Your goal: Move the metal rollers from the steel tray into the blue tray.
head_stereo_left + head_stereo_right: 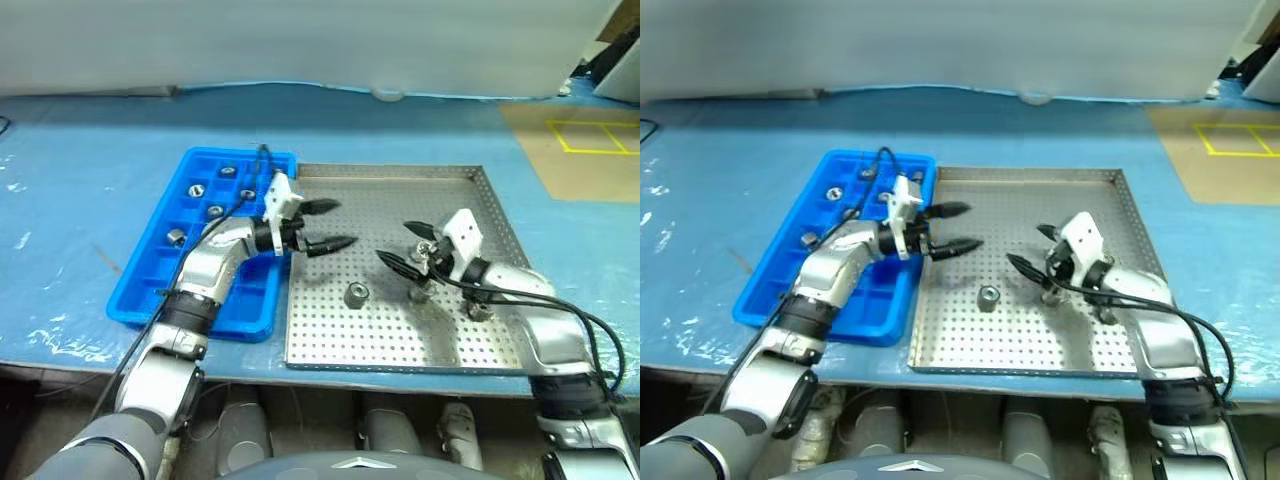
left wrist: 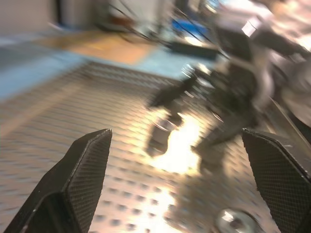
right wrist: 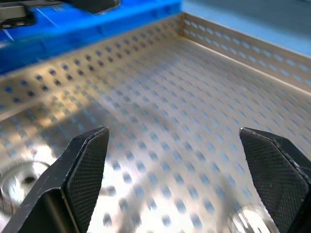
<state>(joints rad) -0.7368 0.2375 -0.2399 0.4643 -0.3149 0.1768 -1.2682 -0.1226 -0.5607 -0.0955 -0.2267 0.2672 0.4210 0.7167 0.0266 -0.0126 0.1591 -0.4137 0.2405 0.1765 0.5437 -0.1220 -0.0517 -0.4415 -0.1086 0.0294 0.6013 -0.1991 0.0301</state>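
Steel tray [image 1: 470,180] set on the blue-covered table [image 1: 90,150], its perforated floor mostly bare, with the blue tray [image 1: 150,285] touching its left rim.

Left gripper [image 1: 328,225] reaching level across the steel tray's left rim, over the tray's floor, fingers [image 1: 322,207] spread wide and holding nothing. Same wide gap in the left wrist view between the two black pads [image 2: 82,165], with perforated floor, rollers and the right gripper seen between them.

Right gripper [image 1: 405,245] over the steel tray's right half, pointing toward the tray's middle, fingers [image 1: 395,263] likewise wide apart and empty. Nothing but perforated metal and part of a roller between the pads [image 3: 87,155] in the right wrist view.

One metal roller [image 1: 356,294] standing free on the steel tray's floor, toward the front rim, between the two grippers and touching neither. Three more rollers [image 1: 421,291] on the steel tray's right half, partly hidden under the right gripper and wrist; contact there cannot be told.

Several rollers [image 1: 215,211] already in the blue tray's compartments, toward the far end, one per cell as far as can be seen.
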